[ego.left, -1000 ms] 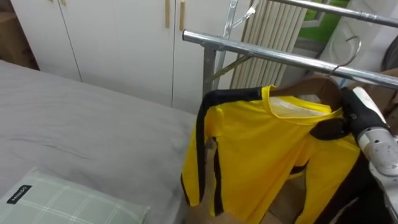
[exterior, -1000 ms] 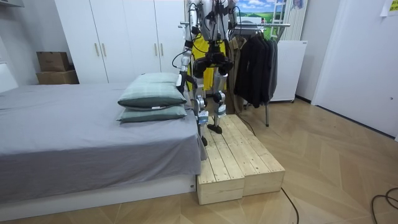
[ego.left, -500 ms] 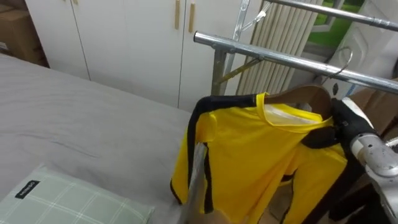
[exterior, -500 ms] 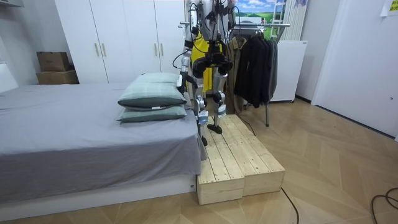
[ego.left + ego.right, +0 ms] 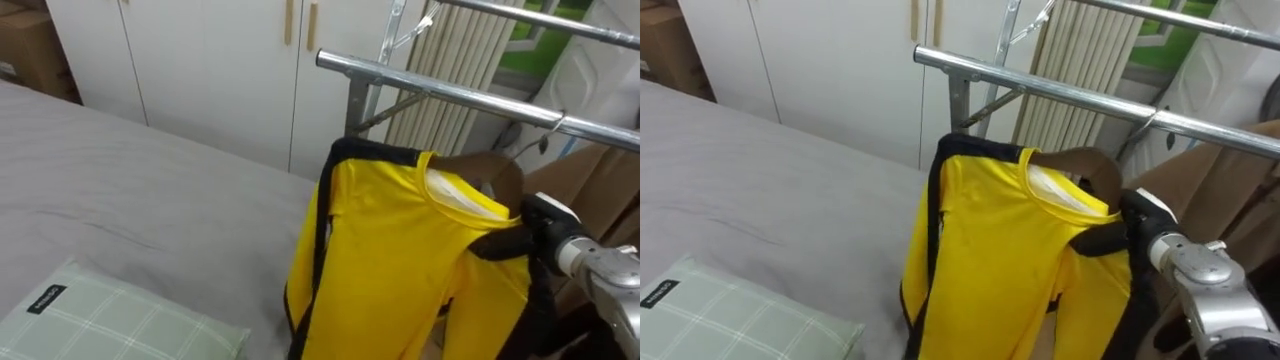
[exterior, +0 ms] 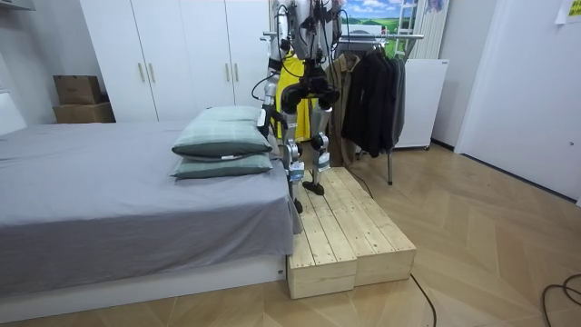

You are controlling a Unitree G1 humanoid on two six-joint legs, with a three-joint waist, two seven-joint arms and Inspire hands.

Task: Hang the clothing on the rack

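The right hand [image 5: 541, 214] is gripping the end of the wooden hanger at the right-side shoulder of the yellow shirt [image 5: 400, 250]. The shirt is hanging on that hanger, bright yellow with black stripes along the shoulders and sides and a pale inner collar. The hanger's wire hook [image 5: 553, 125] is reaching up to the metal rail [image 5: 450, 92]. The grey bed [image 5: 120, 210] and a checked green pillow [image 5: 100, 325] are lying to the left.
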